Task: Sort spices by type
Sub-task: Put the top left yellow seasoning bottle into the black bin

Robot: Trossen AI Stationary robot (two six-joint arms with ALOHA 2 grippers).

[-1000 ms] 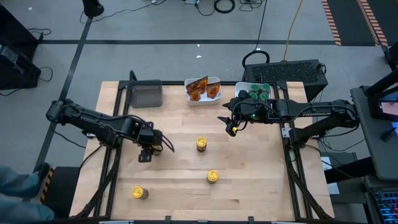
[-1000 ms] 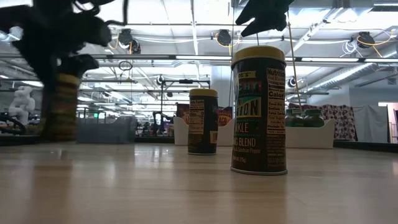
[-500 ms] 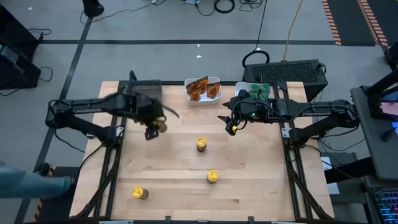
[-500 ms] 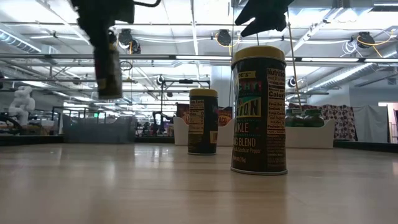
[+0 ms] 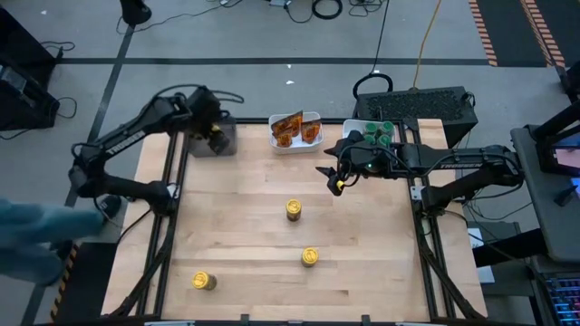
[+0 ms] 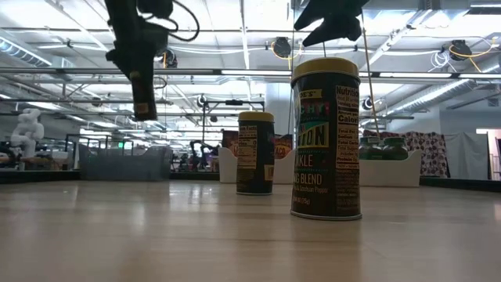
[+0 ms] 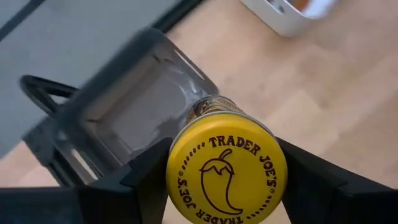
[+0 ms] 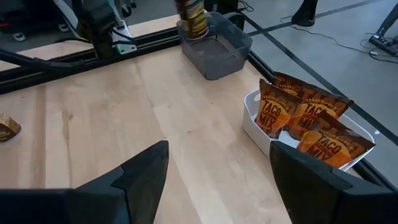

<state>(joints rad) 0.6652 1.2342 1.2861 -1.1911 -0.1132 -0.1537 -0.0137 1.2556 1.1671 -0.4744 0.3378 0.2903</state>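
My left gripper point(image 5: 216, 139) is shut on a yellow-lidded jar point(image 7: 227, 168) and holds it in the air above the grey tray point(image 5: 210, 127) at the table's far left. Three more yellow-lidded jars stand upright on the table point(image 5: 294, 210) point(image 5: 310, 257) point(image 5: 203, 282). Orange-brown packets point(image 5: 296, 128) lie in a white tray. Green-lidded jars point(image 5: 378, 133) stand in another white tray at the far right. My right gripper point(image 5: 337, 177) hangs open over the table near that tray, with nothing between its fingers. My left gripper pinches the jar's round side just under the yellow lid point(image 7: 186, 134), one finger point(image 7: 146, 180) on either side. The fingers slant down from above. The jar hangs about upright below the gripper point(image 6: 142, 90), lifted clear over the grey tray.
A person's blue trouser legs show beside the table's left edge. The two white trays point(image 5: 276, 143) point(image 5: 352, 127) stand along the far edge. Bare wood lies at the table's left and near right.
My left gripper has carried the yellow-lidded jar from the table's left middle up and toward the far edge, turning as it went. It is now over the grey tray. The jar stays in the hold, clear of the table.
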